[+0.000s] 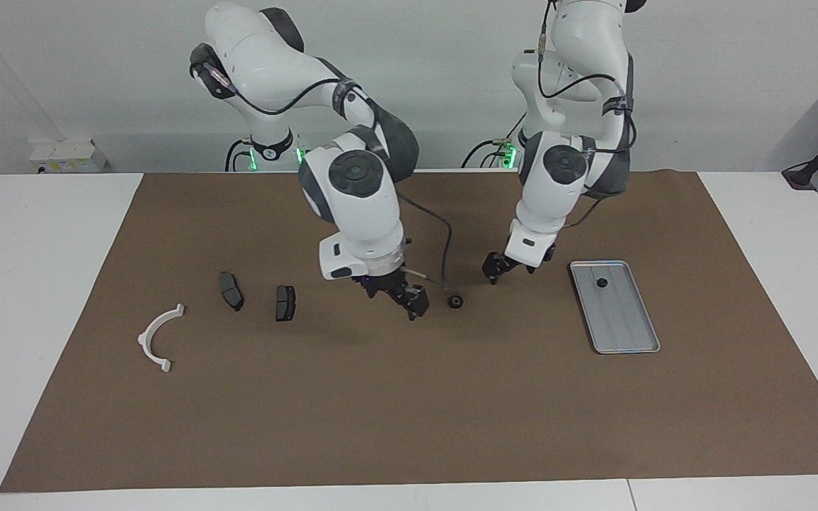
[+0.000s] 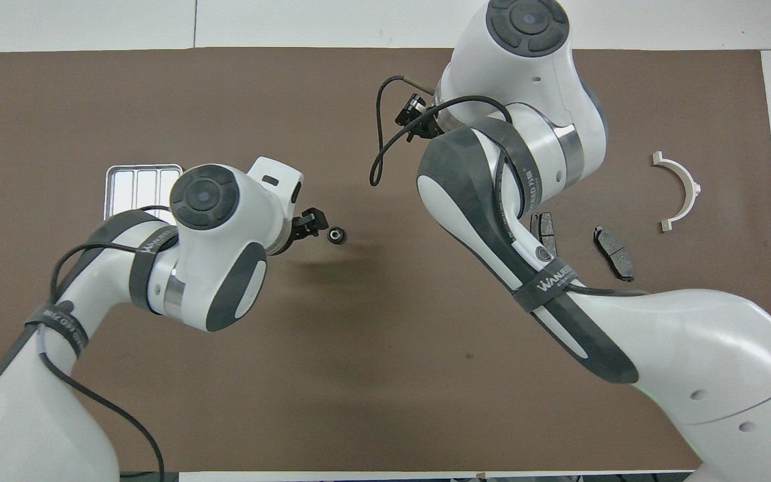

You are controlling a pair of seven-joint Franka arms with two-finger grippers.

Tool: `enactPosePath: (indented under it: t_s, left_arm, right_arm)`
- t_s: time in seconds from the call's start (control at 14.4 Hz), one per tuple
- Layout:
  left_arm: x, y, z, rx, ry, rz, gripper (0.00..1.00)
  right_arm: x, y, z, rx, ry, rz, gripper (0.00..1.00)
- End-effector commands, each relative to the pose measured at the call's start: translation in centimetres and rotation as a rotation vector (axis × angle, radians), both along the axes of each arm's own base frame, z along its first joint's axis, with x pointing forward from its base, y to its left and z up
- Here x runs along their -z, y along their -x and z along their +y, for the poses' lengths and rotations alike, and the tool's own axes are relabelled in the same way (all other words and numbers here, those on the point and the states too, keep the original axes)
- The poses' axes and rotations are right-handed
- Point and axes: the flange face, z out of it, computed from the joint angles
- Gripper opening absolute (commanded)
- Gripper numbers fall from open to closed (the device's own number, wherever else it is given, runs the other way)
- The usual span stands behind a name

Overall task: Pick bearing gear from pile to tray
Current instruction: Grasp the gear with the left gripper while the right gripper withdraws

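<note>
Mat [image 1: 409, 397]: spread on the tabletop [image 1: 33, 284], under every part.
Tray [image 1: 635, 333]: laid on the mat toward the left arm's end.
Small round piece [image 1: 601, 282]: found in the tray, at its end nearer the robots.
Second round piece [image 1: 455, 302]: placed on the mat mid-table, apart from the tray.
Two pads [image 1: 231, 291] [image 1: 285, 303]: set side by side toward the right arm's end.
Half-ring bracket [image 1: 159, 337]: placed beside the pads, closest to the right arm's end.

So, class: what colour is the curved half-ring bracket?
White curved plastic half-ring bracket, clearest in the overhead view.
</note>
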Motion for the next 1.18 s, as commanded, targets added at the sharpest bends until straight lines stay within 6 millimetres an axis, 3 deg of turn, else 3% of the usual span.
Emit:
enactPosePath:
  t_s: [0.0, 0.21, 0.42, 0.69, 0.83, 1.11]
  left_arm:
    - [3.6, -2.3, -4.4, -0.068, -0.026, -0.036, 1.00]
    - [4.8, -2.1, -4.1, -0.068, -0.021, -0.045, 0.99]
    - [5.4, -1.7, -4.2, -0.065, -0.029, -0.036, 0.92]
    - [5.8, -1.4, -4.2, -0.068, -0.034, -0.028, 0.77]
    - [5.9, -1.1, -4.5, -0.072, -0.036, -0.024, 0.63]
    - [5.8, -0.6, -5.2, -0.091, -0.036, -0.023, 0.43]
  right_arm:
    - [0.2, 0.3, -1.4, -0.087, 0.001, 0.040, 1.00]
    - [0.2, -0.6, -6.1, -0.242, 0.010, 0.050, 1.00]
    - [-0.6, -1.7, -13.6, -0.458, 0.018, 0.044, 1.00]
    - [-2.7, -0.3, -18.3, -0.626, 0.102, 0.019, 1.00]
    - [-3.9, 0.5, -20.2, -0.658, 0.114, 0.016, 1.00]
    - [-8.0, 3.1, -25.5, -0.674, 0.114, -0.012, 1.00]
